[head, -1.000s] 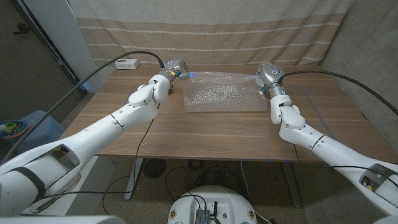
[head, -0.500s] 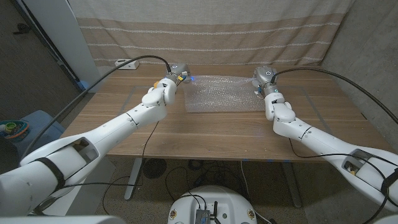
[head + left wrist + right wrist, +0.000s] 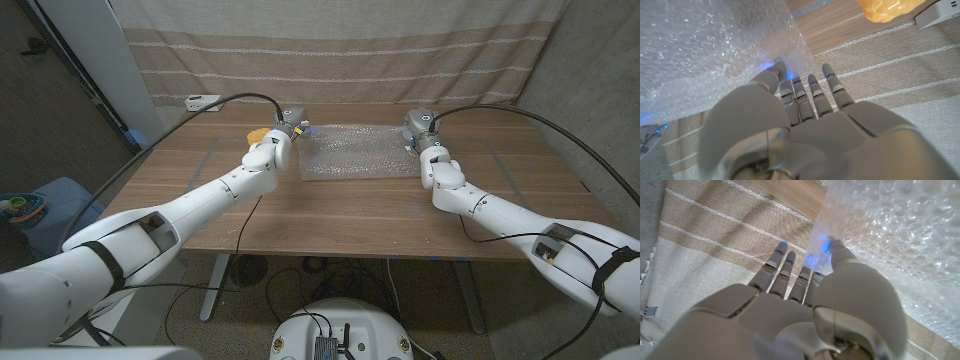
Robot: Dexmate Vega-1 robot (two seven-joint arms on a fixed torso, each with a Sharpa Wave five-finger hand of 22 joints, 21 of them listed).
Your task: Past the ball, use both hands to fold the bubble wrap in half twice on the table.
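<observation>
A sheet of clear bubble wrap (image 3: 360, 152) lies on the wooden table (image 3: 330, 215) toward its far side. At the wrap's far left corner my left hand (image 3: 289, 121) pinches the wrap's edge (image 3: 790, 50) between thumb and fingers (image 3: 812, 92). My right hand (image 3: 419, 127) is at the far right corner, with its thumb on the wrap (image 3: 890, 235) and its fingers (image 3: 785, 265) just past the edge, pinching it. A yellow ball (image 3: 258, 133) sits just left of my left hand and shows again as the ball (image 3: 890, 10) beyond the fingertips.
A white power strip (image 3: 203, 101) lies at the table's far left corner. A striped curtain (image 3: 340, 50) hangs right behind the far edge. Black cables run along both arms.
Both hands have come down a little and shifted slightly, staying at the wrap's far corners. The wrap's far edge looks slightly bunched in.
</observation>
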